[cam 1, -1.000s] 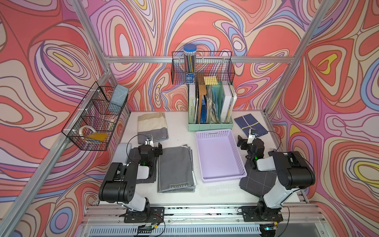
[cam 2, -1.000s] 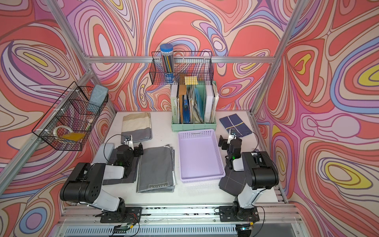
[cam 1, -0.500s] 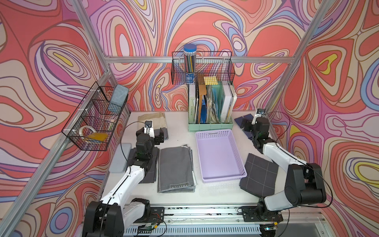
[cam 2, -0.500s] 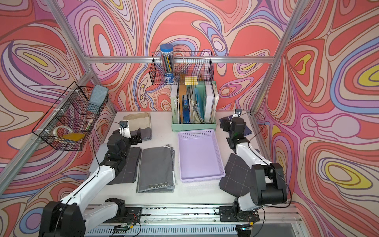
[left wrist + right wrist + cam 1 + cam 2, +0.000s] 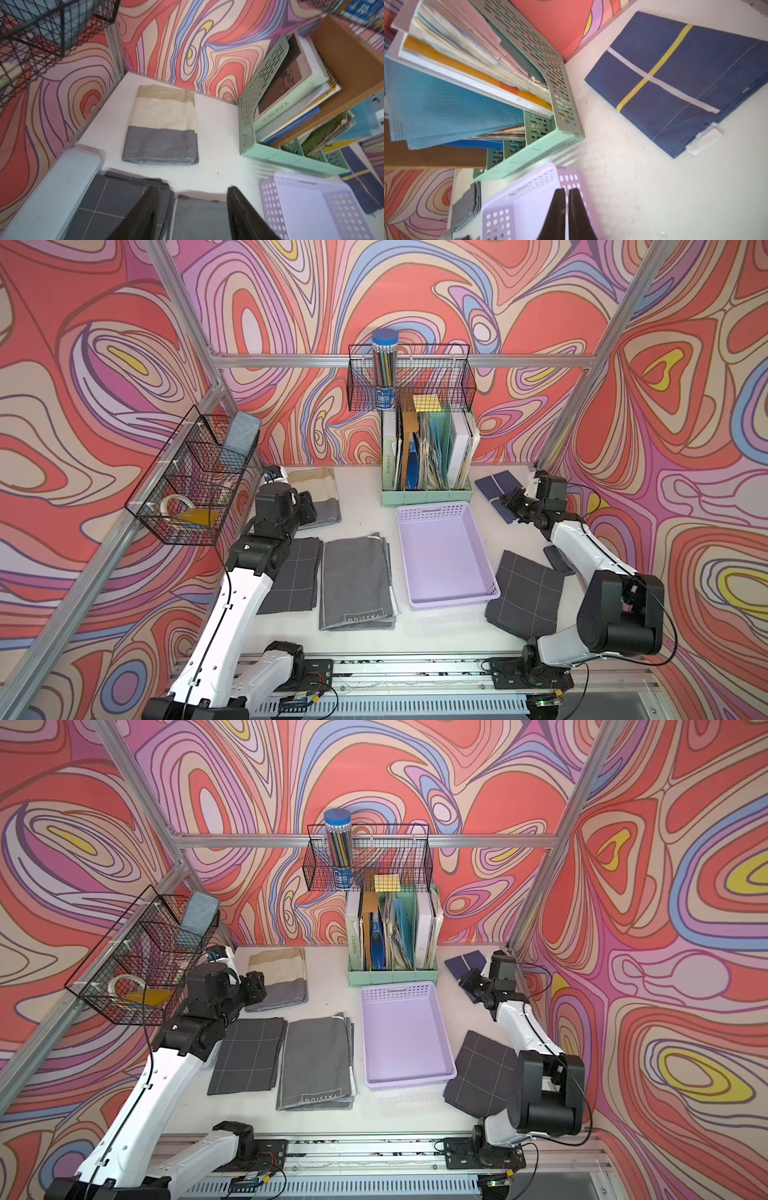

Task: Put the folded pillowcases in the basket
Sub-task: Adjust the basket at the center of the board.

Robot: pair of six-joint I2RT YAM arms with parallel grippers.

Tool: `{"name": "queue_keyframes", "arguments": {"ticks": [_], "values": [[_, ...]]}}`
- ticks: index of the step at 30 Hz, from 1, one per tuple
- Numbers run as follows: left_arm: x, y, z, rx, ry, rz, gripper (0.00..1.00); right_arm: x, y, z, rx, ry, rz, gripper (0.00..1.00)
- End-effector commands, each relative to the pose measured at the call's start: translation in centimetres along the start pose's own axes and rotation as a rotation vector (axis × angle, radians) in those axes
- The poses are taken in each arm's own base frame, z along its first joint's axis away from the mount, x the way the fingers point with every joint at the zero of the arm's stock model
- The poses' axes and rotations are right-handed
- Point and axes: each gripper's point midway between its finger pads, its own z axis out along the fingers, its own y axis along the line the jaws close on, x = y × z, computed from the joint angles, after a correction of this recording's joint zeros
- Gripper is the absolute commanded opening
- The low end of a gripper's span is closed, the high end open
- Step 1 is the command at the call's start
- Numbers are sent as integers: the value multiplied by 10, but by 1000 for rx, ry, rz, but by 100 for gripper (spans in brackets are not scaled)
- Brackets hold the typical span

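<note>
White table point(image 5: 361, 506) inside a swirl-print booth, seen from the front.

L arm point(image 5: 232, 605) reaches fwd along the left side. R arm point(image 5: 582, 543) reaches fwd along the right side.

Two black wire racks: one on left wall point(image 5: 187, 489), one on back wall point(image 5: 411, 381). Mint file holder point(image 5: 426, 495) stands at back centre under the back rack, packed w/ books and folders.

Basket point(image 5: 446, 560): lilac, perforated sides, flat on table at centre, just in front of file holder.

Five folded cloths, all on table and all outside basket; can't tell which is the one meant:
- grey cloth point(image 5: 357, 576), "PASSION" label, just left of basket
- L grid cloth point(image 5: 297, 576), dark, touching the grey one's left edge, partly under L arm
- R grid cloth point(image 5: 525, 593), dark, at basket's near right corner, skewed
- beige-grey cloth point(image 5: 164, 124), back left, near wall
- navy cloth point(image 5: 675, 83), yellow and white stripes, back right

L claw point(image 5: 192, 190): raised, jaws moderately apart, gripping no cloth; sits by the near edge of beige-grey cloth.

R claw point(image 5: 566, 190): raised, jaws all but touching, only a sliver btw them, gripping no cloth; hangs by navy cloth, towards basket's far right corner.

Small stuff: pencil tube point(image 5: 384, 364) and yellow notes point(image 5: 427, 403) in back rack; tape roll point(image 5: 174, 506) in left rack.
</note>
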Motion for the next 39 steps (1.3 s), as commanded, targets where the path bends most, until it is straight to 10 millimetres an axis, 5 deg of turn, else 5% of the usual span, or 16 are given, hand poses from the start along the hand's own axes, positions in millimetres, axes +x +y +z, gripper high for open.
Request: {"name": "queue_keyframes", "arguments": {"ticks": [1, 7, 11, 13, 19, 24, 34, 35, 37, 39], "values": [[24, -5, -15, 11, 180, 5, 44, -3, 8, -21, 21, -13, -11, 20], [74, -3, -20, -18, 461, 29, 44, 30, 24, 2, 175, 154, -213, 23], [104, -5, -16, -5, 579, 12, 45, 30, 22, 18, 248, 216, -237, 56], [120, -9, -14, 22, 639, -7, 46, 26, 25, 29, 257, 259, -266, 63], [165, -18, -15, 90, 785, -80, 47, 50, 11, 66, 274, 448, -309, 58], [184, -3, -17, 29, 858, -39, 49, 81, -2, 69, 285, 545, -337, 59], [203, -1, -10, 32, 898, -44, 50, 103, 1, 67, 247, 569, -342, 53], [206, -1, -8, 33, 899, -43, 50, 114, 1, 68, 238, 612, -363, 51], [208, -1, -3, 33, 899, -40, 50, 156, 1, 80, 213, 736, -384, 25], [209, -1, -2, 38, 891, -40, 50, 162, 5, 80, 204, 750, -391, 19]]}}
